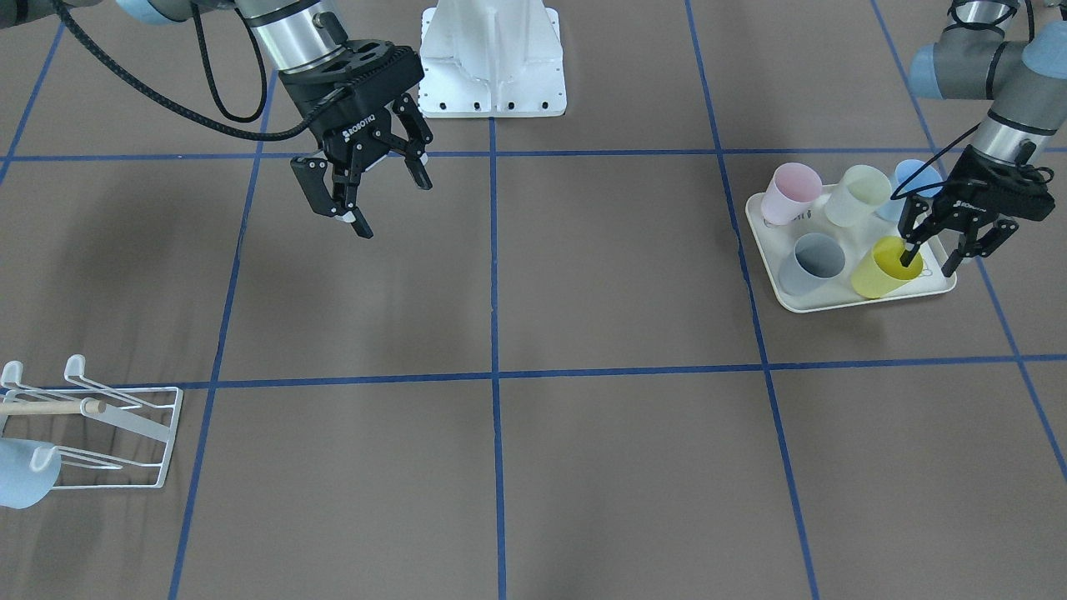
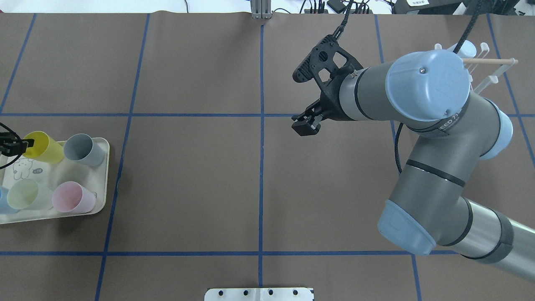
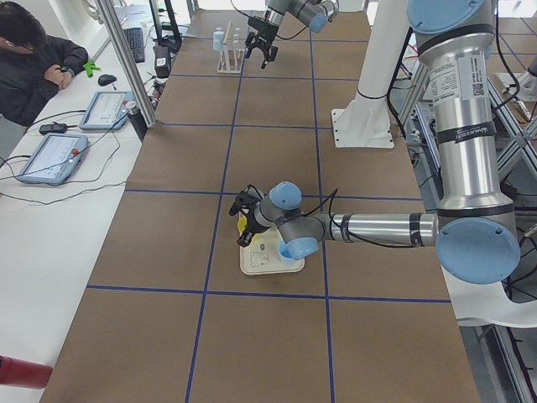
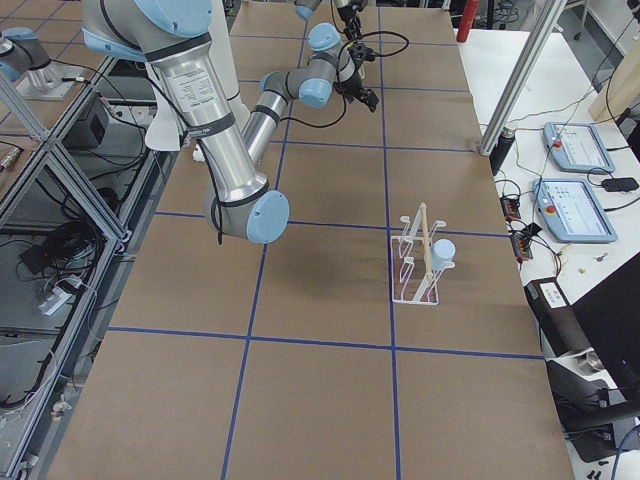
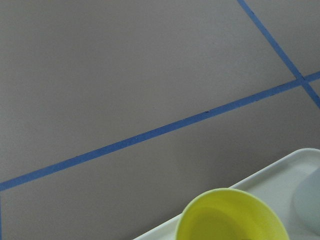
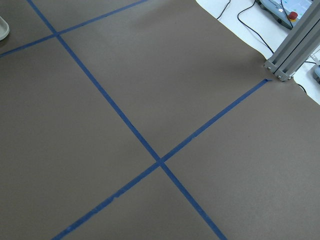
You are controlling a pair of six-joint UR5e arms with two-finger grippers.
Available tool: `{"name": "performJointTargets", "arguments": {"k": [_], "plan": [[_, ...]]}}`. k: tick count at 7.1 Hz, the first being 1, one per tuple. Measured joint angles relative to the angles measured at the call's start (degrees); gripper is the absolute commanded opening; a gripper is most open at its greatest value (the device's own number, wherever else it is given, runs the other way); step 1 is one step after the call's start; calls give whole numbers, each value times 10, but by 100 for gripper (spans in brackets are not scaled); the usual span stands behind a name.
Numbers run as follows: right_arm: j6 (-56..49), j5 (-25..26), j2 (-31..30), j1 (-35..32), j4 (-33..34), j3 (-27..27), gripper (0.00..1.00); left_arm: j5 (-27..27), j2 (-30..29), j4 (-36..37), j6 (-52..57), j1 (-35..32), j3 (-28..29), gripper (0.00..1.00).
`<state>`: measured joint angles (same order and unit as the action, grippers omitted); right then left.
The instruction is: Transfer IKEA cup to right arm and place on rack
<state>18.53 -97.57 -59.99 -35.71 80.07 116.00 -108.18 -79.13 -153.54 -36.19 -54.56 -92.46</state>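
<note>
The table cover is matt brown paper, the cups smooth frosted plastic, the tray smooth cream plastic, and the rack white-coated wire with a bare wooden rod.

Base: my white, blocky pedestal, with a row of dark bolt holes along its lower edge.
Arms: my right arm and left arm, one to each side of the pedestal. Both are silver-grey tubes with rounded light-blue joint caps and black seam rings.
Cap: one small screw in my right arm's big blue cap. White lettering below it is only partly readable.
Cable: a thick ribbed black cable in a loose loop along my right arm.
Grippers: my right gripper and left gripper are black, each with two jointed fingers and white ROBOTIQ print.
</note>
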Motion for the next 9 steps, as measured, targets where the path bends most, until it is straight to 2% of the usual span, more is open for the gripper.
{"name": "performJointTargets", "arguments": {"k": [1,4,6,7,8,9], "plan": [[-1,0,0,1,0,-1,99,-1,-3,-2,0,0,5,0],[-4,5,2,11,0,-4,99,-6,-5,-2,8,-1,1,0],[0,38,4,33,-2,-5,99,-38,-4,-1,43,-27,-18,0],[0,62,4,48,-13,-9,99,-74,-3,4,47,-57,-44,0],[1,81,3,62,-51,-24,99,-115,-2,9,21,-81,-87,0],[0,91,0,73,-114,-51,99,-146,-6,13,-49,-91,-135,0]]}}
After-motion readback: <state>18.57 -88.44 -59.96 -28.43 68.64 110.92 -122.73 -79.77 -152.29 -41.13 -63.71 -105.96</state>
